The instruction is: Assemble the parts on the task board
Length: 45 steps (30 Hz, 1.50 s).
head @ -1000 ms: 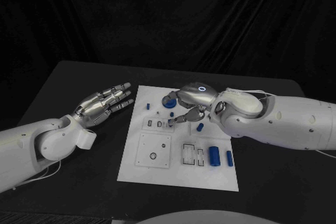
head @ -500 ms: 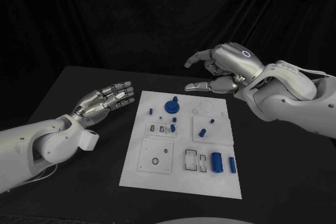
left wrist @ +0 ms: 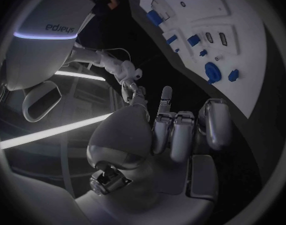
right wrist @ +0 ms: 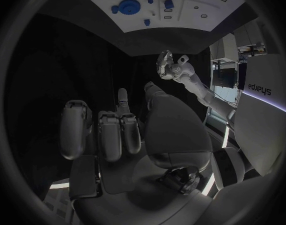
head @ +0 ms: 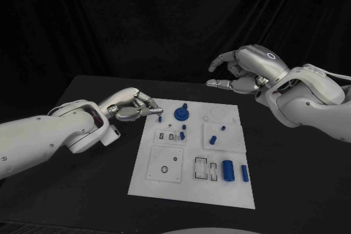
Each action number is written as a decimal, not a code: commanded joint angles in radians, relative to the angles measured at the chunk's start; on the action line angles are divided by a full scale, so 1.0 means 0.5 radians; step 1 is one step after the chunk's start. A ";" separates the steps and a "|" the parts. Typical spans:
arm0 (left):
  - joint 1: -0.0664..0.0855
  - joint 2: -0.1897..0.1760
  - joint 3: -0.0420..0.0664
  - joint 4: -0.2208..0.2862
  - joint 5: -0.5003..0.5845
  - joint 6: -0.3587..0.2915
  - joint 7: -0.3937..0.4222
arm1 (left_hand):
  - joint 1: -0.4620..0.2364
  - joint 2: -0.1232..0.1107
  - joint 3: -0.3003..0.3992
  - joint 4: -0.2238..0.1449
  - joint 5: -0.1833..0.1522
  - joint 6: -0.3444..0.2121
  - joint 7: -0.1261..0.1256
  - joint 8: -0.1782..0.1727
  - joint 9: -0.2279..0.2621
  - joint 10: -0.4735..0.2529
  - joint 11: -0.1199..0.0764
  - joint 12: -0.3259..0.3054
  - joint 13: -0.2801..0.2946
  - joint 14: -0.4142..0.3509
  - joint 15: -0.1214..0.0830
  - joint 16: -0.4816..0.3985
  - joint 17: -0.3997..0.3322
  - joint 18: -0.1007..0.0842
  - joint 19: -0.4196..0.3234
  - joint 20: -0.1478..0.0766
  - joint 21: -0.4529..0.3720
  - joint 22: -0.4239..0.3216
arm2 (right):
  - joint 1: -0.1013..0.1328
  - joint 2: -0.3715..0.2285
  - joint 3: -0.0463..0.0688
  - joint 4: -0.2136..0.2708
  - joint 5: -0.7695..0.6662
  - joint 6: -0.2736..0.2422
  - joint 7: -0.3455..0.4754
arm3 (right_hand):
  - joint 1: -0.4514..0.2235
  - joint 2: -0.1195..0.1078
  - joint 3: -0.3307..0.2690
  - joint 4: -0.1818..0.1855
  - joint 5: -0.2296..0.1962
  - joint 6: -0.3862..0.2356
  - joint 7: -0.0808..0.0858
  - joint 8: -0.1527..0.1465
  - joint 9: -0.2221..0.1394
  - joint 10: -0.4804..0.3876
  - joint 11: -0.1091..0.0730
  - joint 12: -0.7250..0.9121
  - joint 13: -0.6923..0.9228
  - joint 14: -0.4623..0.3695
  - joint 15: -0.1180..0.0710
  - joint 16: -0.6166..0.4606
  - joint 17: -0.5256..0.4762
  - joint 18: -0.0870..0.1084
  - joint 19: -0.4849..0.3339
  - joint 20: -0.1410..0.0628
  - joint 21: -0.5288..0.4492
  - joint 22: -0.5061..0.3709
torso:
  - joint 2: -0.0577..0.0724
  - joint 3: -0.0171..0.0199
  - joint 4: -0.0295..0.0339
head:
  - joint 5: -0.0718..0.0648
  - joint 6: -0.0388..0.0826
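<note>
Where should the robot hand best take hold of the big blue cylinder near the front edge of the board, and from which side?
Probably from above, pinching the middle of the big cylinder across its round sides. It lies flat on the board, and the smaller cylinder sits close beside it, so fingers need care there.

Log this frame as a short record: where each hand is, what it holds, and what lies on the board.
left hand: at the task board's far-left corner, fingers curled in, nothing visibly held
right hand: raised beyond the board's far-right corner, holding nothing, fingers apart
task board: white plate, flat on the black table
large round part: blue, near the board's far edge
two blue cylinders: side by side near the board's near-right corner
small blue peg: near the left hand's fingers, contact unclear
</note>
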 commanded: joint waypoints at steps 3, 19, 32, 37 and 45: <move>0.052 0.093 0.003 0.009 -0.440 0.257 -0.724 | -0.114 0.049 -0.063 0.005 0.027 0.103 -0.055 0.074 0.132 0.210 -0.052 0.003 0.519 0.213 -0.050 0.005 0.526 -0.069 0.242 -0.021 0.185 0.435 | -0.031 -0.002 0.001 -0.021 0.017 0.115 -0.102 | 0.030 0.002 0.014 -0.005 0.025 0.010 0.004 0.010 0.005 0.210 -0.004 0.007 0.526 0.212 -0.006 0.005 0.527 -0.012 0.054 0.000 -0.006 0.402 | -0.018 0.0658 -0.043 | 0.033 -0.022; 0.141 0.438 0.003 -0.086 -0.140 0.879 -1.412 | -0.089 0.093 -0.020 -0.003 0.175 0.095 -0.007 -0.274 0.071 0.210 -0.013 0.003 0.519 0.213 -0.021 0.005 0.526 -0.081 0.282 -0.002 0.205 0.490 | -0.147 -0.003 0.001 -0.073 0.017 0.210 -0.133 | 0.055 0.025 0.016 -0.008 0.060 0.005 -0.004 0.018 0.012 0.210 -0.009 0.007 0.526 0.212 -0.008 0.005 0.527 -0.003 0.038 0.000 -0.046 0.390 | -0.016 0.1472 -0.096 | 0.081 -0.117; 0.145 0.577 0.004 -0.160 -0.091 1.008 -1.760 | -0.131 0.078 -0.007 -0.018 0.163 0.360 -0.144 -0.046 0.421 0.210 -0.140 0.003 0.519 0.213 -0.137 0.005 0.526 -0.086 0.307 -0.102 0.211 0.512 | -0.186 0.021 0.001 -0.114 0.017 0.205 -0.116 | 0.073 0.033 0.016 -0.013 0.082 -0.001 -0.003 0.019 0.013 0.210 -0.009 0.007 0.526 0.212 -0.009 0.005 0.527 0.000 0.031 -0.001 -0.061 0.385 | -0.014 0.1450 -0.094 | 0.098 -0.136; 0.145 0.618 0.004 -0.196 -0.089 1.019 -1.827 | -0.130 0.081 0.001 -0.019 0.167 0.354 -0.146 -0.040 0.451 0.210 -0.142 0.003 0.519 0.213 -0.139 0.005 0.526 -0.086 0.306 -0.105 0.210 0.511 | -0.190 0.025 0.001 -0.123 0.017 0.206 -0.116 | 0.075 0.034 0.016 -0.013 0.086 -0.001 -0.002 0.019 0.014 0.210 -0.009 0.007 0.526 0.212 -0.009 0.005 0.527 0.000 0.030 -0.001 -0.061 0.385 | -0.016 0.1453 -0.099 | 0.105 -0.143; 0.145 0.662 0.003 -0.247 -0.088 1.020 -1.848 | -0.118 0.084 0.031 -0.029 0.181 0.319 -0.147 -0.029 0.537 0.210 -0.147 0.003 0.519 0.213 -0.145 0.005 0.526 -0.080 0.288 -0.112 0.199 0.493 | -0.195 0.030 0.001 -0.131 0.017 0.217 -0.123 | 0.077 0.036 0.017 -0.013 0.091 0.000 -0.002 0.020 0.014 0.210 -0.009 0.007 0.526 0.212 -0.010 0.005 0.527 0.000 0.030 -0.001 -0.063 0.385 | -0.019 0.1475 -0.094 | 0.097 -0.157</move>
